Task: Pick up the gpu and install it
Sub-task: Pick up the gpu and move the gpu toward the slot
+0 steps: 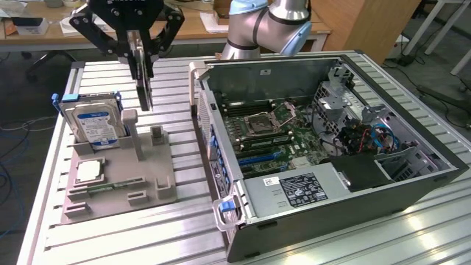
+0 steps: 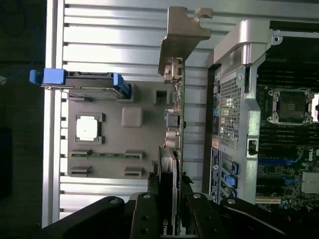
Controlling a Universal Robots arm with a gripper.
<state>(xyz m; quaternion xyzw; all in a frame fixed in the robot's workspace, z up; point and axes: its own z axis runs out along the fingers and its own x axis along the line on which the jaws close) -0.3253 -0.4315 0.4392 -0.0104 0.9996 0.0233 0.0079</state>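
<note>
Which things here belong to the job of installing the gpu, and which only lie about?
Job: gpu, held by gripper; open computer case.
Lying about: hard drive, processor chip, memory stick, grey holder.

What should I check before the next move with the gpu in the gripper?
1. gpu clamped in the gripper: ok.
2. gpu hanging clear of the gray fixture tray: ok.
3. Computer case open: ok.
4. gpu above the motherboard: not ok, it hangs outside the case, toward the exterior view's left.
5. Blue slot on the motherboard unobstructed: ok.
</note>
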